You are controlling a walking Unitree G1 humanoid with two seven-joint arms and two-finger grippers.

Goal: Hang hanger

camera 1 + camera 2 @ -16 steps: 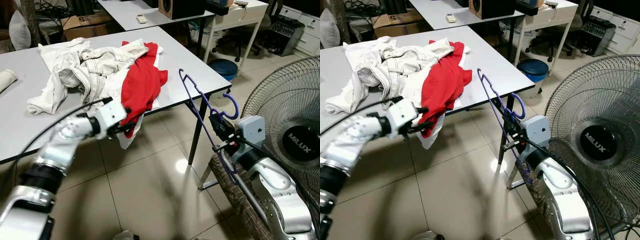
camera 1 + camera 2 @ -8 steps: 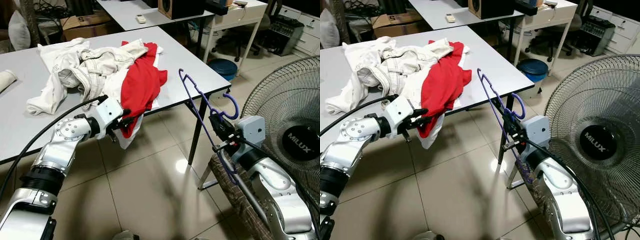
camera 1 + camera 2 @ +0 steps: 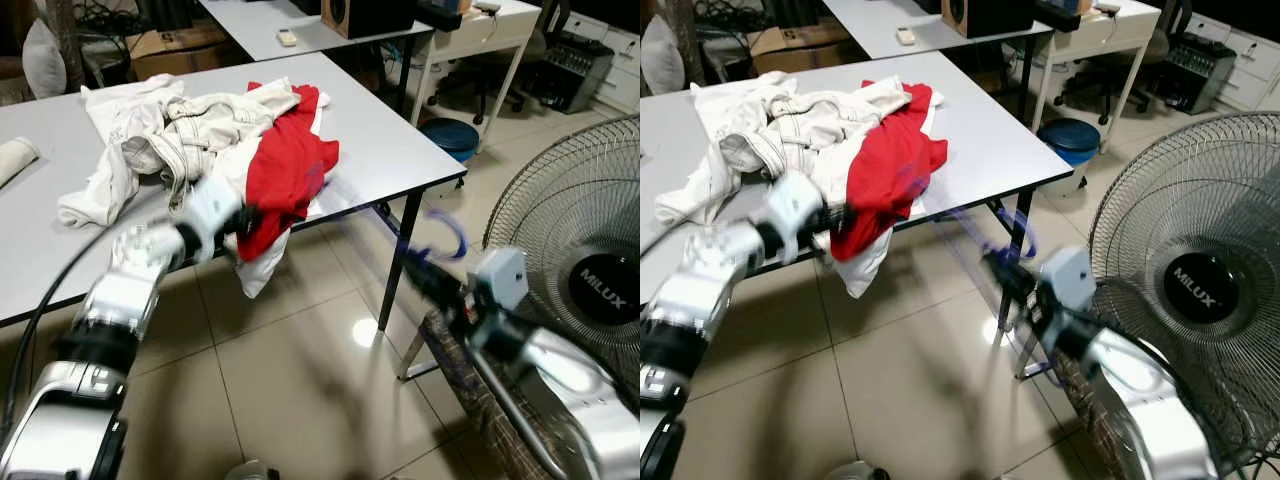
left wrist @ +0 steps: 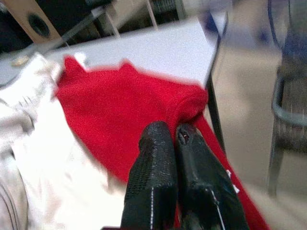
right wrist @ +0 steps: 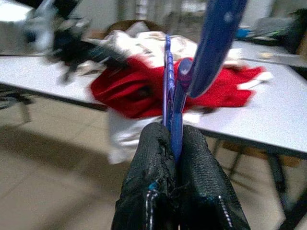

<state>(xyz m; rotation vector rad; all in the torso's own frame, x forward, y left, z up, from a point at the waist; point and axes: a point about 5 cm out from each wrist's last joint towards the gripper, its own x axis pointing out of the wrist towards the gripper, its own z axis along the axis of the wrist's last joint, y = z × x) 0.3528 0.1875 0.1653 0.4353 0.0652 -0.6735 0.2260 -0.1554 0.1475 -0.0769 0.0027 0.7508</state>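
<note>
**Hanger clamped in the right gripper, red garment pinched by the left**

From where I stand, the right gripper (image 5: pixel 173 139) has its two black fingers pressed tight on the blue hanger (image 5: pixel 169 91), whose thin bars rise straight out from between the fingertips; the thicker hook (image 3: pixel 447 236) curves just above the wrist. It is blurred in the head views. The hanger sits off the table's corner, over the tiled floor (image 3: pixel 290 390), with the big fan (image 3: pixel 1196 290) close behind the arm.

The left gripper (image 4: pixel 173 132) has its fingers closed together on a fold of the red garment (image 4: pixel 129 120), right at the cloth's lower edge where it droops over the front edge of the grey table (image 3: pixel 385 150). Just beyond its fingertips the red cloth spreads up the tabletop, and beside it lies a heap of white clothing (image 3: pixel 170 135).
</note>
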